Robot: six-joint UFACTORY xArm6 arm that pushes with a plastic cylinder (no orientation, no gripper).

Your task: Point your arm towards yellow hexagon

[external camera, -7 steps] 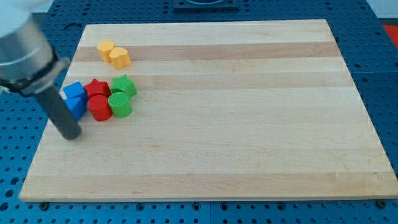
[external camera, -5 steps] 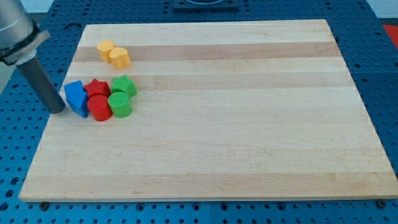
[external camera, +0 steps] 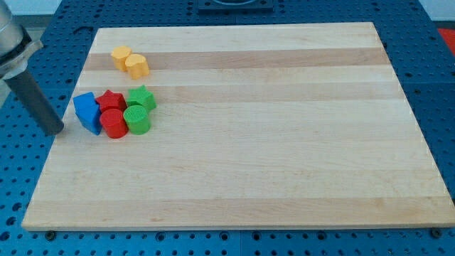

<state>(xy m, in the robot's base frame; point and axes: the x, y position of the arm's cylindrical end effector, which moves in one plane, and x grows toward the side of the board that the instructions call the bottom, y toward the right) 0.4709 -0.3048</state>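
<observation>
Rod tip moving at the wooden bench's (external camera: 249, 142) left edge, well short of the target.

No fingers are fitted, so nothing is held. The yellow hexagonal block (external camera: 121, 56) lies near the view's top left, touching a yellow heart-shaped block. From my tip (external camera: 55, 130), beside the blue block (external camera: 88, 112), a careless sweep could scatter the cluster or nudge the hexagon.

My tip (external camera: 55, 131), the lower end of the straight dark rod, has slid toward the view's left and a little up, from on the pale wooden bench (external camera: 249, 156) below the blue block (external camera: 88, 112) to just off the bench's left edge; it now stands apart from that block, where shortly before it was nearly touching its left side.
</observation>
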